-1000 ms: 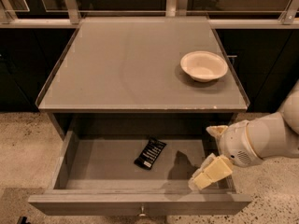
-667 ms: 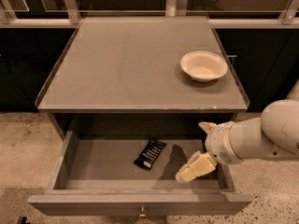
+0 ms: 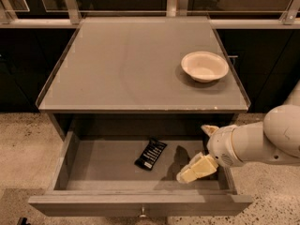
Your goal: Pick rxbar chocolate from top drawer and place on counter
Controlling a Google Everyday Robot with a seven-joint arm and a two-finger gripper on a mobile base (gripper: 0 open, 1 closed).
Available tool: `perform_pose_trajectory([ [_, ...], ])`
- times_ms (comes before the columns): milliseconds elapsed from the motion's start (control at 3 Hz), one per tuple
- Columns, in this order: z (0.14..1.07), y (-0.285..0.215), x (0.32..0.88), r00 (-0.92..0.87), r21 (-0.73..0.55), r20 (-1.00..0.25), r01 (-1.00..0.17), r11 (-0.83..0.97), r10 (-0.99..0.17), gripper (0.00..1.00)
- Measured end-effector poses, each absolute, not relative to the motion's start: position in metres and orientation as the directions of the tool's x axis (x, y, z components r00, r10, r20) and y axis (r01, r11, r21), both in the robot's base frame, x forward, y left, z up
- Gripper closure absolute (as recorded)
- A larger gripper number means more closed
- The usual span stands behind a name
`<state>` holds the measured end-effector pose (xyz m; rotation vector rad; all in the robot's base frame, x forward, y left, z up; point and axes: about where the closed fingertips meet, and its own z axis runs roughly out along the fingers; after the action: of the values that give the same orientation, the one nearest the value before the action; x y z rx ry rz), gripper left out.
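The rxbar chocolate [image 3: 151,153], a small black wrapper with white lettering, lies flat on the bottom of the open top drawer [image 3: 103,165], near its middle. My gripper [image 3: 193,170] is inside the drawer on the right side, low over the drawer bottom, a short way right of the bar and apart from it. It holds nothing. The grey counter [image 3: 126,64] lies above the drawer.
A cream bowl [image 3: 204,65] sits on the counter's right side. The drawer's metal knob [image 3: 142,214] is at front centre. Speckled floor [image 3: 23,144] lies on both sides. Dark cabinets and a railing stand behind the counter.
My gripper has moved left inside the drawer, closer to the rxbar. The bar and the bowl have not moved.
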<state>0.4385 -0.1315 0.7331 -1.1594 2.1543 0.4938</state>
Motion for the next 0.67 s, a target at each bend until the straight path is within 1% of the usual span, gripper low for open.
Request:
perform_pose_trajectory([
  [333,0.7109,-0.0945,0.4652,-0.369,0.047,-0.738,-0.863,0.503,-0.565,0.00],
  [667,0.7099,-0.0945,0.4655,-0.370,0.047,-0.738,-0.862,0.504,-0.564,0.00],
])
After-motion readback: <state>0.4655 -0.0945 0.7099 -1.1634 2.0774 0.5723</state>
